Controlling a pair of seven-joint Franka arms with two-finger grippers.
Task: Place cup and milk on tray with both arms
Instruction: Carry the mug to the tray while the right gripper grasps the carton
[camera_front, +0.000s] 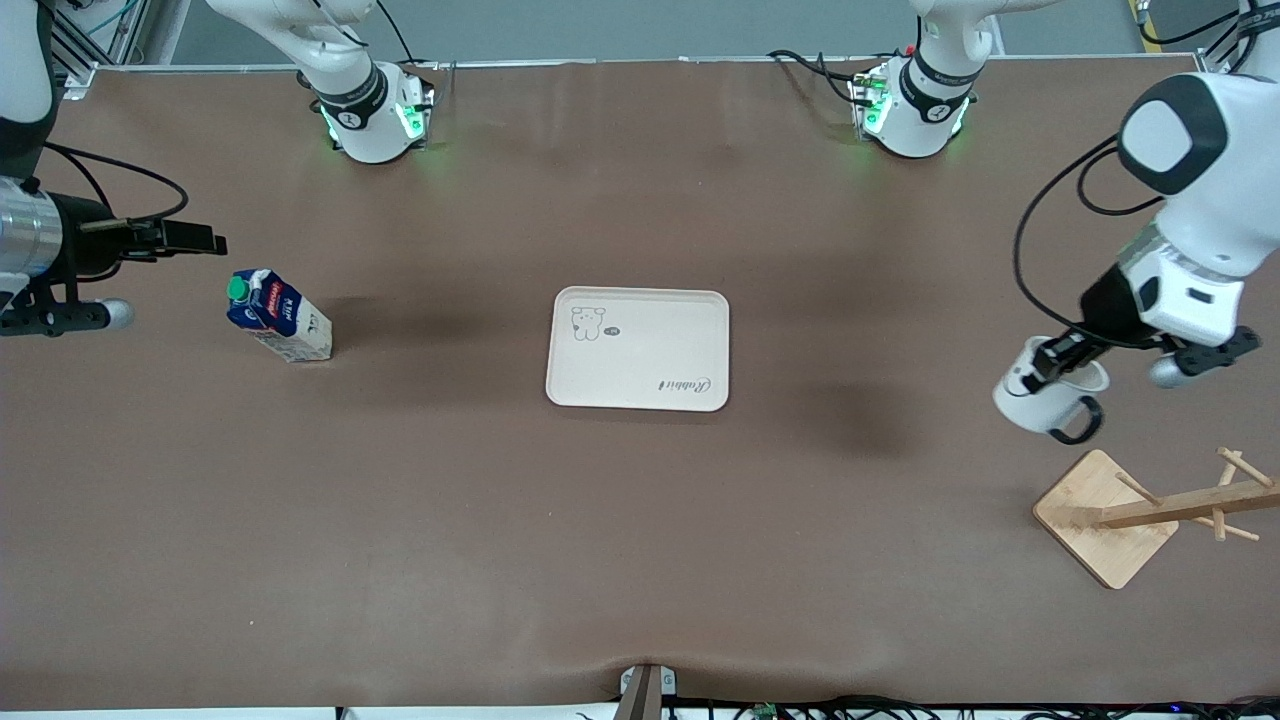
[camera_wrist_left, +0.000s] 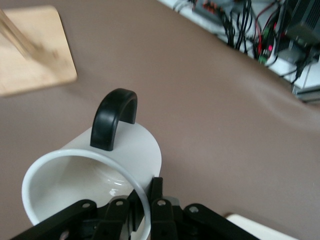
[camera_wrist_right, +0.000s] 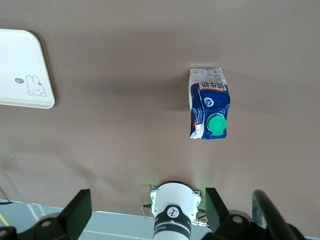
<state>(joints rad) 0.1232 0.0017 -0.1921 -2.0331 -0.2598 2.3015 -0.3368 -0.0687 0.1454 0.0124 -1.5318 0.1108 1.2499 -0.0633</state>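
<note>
The white cup (camera_front: 1045, 395) with a black handle hangs tilted in my left gripper (camera_front: 1052, 362), over the table at the left arm's end, beside the wooden stand. In the left wrist view the left gripper (camera_wrist_left: 145, 202) is shut on the cup's (camera_wrist_left: 125, 150) rim wall, one finger inside and one outside. Its smiley face is hidden. The milk (camera_front: 280, 318) stands on the table at the right arm's end. My right gripper (camera_front: 195, 240) is open and empty, in the air beside it. The right wrist view shows the milk (camera_wrist_right: 209, 103) apart from the right gripper (camera_wrist_right: 145, 210). The cream tray (camera_front: 640, 375) lies mid-table, bare.
A wooden rack with pegs on a square base (camera_front: 1105, 515) stands near the cup, nearer the front camera; it also shows in the left wrist view (camera_wrist_left: 30, 50). The tray's corner shows in the right wrist view (camera_wrist_right: 22, 70). Both arm bases stand along the table's edge.
</note>
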